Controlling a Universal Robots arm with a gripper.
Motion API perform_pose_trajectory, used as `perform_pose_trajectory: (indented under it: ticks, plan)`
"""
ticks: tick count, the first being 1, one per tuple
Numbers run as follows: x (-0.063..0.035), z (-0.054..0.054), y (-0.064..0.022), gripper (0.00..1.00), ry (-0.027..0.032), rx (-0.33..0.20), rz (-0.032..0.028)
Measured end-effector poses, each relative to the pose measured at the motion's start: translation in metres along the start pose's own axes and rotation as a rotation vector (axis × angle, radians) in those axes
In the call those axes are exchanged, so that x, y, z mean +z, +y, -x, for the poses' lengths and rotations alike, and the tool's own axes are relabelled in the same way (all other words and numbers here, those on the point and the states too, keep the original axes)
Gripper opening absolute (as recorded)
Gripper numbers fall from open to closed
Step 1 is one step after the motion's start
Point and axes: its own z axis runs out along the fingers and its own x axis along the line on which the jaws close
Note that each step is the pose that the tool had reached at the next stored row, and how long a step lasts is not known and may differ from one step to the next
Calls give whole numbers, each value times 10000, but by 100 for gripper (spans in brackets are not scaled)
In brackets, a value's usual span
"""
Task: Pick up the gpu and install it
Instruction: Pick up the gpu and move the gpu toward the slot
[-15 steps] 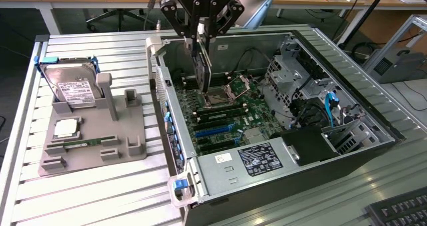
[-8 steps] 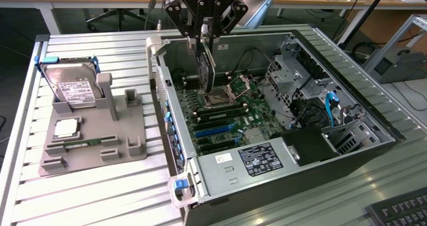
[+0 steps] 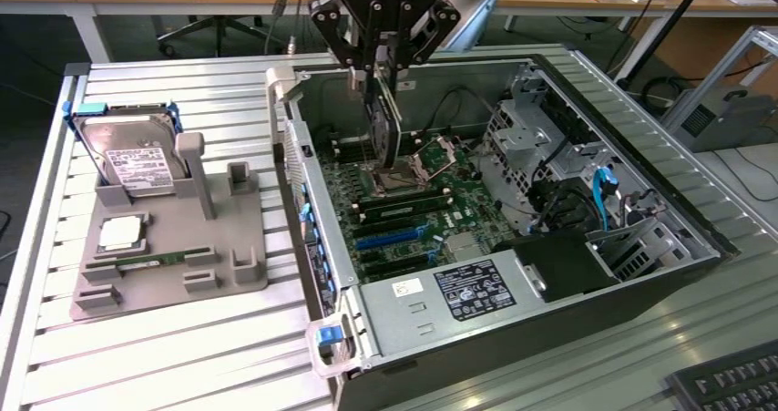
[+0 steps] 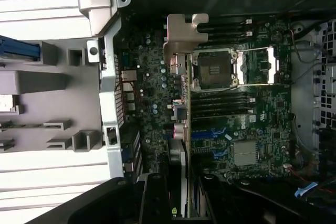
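Holding the gpu upright over the open case, install step in hand!
My gripper clamps its top edge above the motherboard; seating calls for squaring edge with slot.

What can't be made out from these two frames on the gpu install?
- Exterior view: gpu, edge-on in the gripper, hides whatever lies right beneath it.
- Wrist view: gpu's height above the motherboard unreadable, seen straight down.
- Exterior view: hard drive label text too small.
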Motion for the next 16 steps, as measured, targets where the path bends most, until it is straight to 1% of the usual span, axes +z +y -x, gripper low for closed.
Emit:
perform_pose_trajectory:
  ticks: [8, 9, 10, 11, 12, 13, 14, 15, 16]
  plan:
    - [8, 78, 6, 27, -7, -3, -94]
    - [16, 122, 10, 27, -11, -5, -134]
    - [27, 194, 16, 27, -15, -5, -190]
    - [65, 294, 25, 27, -18, -7, -226]
    - [152, 378, 35, 27, -17, -7, -226]
    - [186, 447, 42, 27, -18, -7, -229]
    - [224, 550, 51, 27, -19, -8, -241]
    - [258, 609, 59, 27, -20, -7, -255]
    - [315, 681, 68, 27, -20, -7, -260]
